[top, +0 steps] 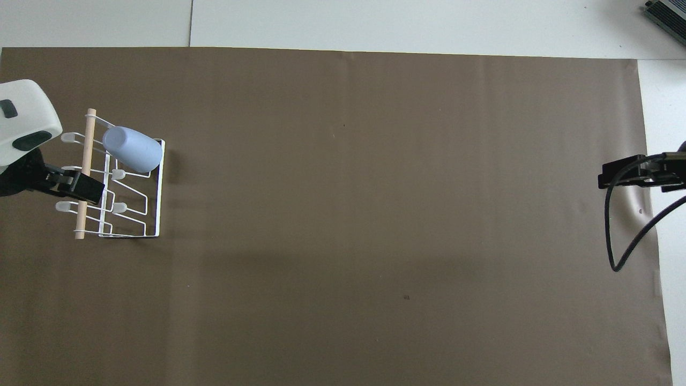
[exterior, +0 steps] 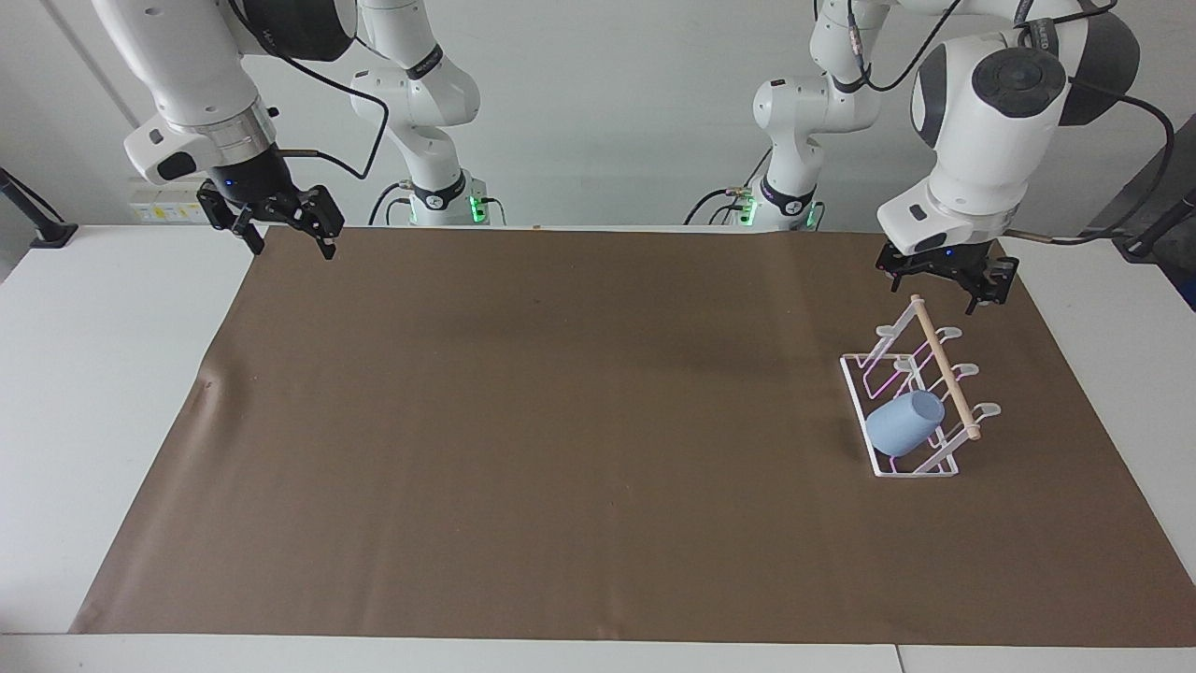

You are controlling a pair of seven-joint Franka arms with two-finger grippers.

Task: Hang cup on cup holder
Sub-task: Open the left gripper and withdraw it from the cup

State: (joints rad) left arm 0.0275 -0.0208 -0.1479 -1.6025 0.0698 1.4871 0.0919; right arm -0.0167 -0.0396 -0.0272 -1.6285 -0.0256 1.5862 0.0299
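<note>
We see the cup (exterior: 904, 422) sitting tilted on one of the slanted prongs of the cup holder (exterior: 855, 386), at the rack's end farther from the robots, its mouth turned away from the wooden dowel (exterior: 946, 366). In the overhead view that puts it at about nine o'clock on the brown mat (exterior: 561, 449), toward the left arm's end of the table. The left gripper (exterior: 946, 280) hangs in the air above the rack's nearer end, fingers released and holding nothing. The right gripper (exterior: 280, 224) waits over the mat's right-hand end, at roughly three o'clock in the overhead view, fingers spread and empty too.

We judge the hanging done, so the risks lie in the retreat. The rack is light wire; a low sweep of the left gripper could clip the dowel, tip the rack and shake the cup off its prong. The cup is smooth and has no handle, resting only by its own weight on a slanted loop, so even a small knock could slide it off. A straight lift before any sideways travel seems safest to us
</note>
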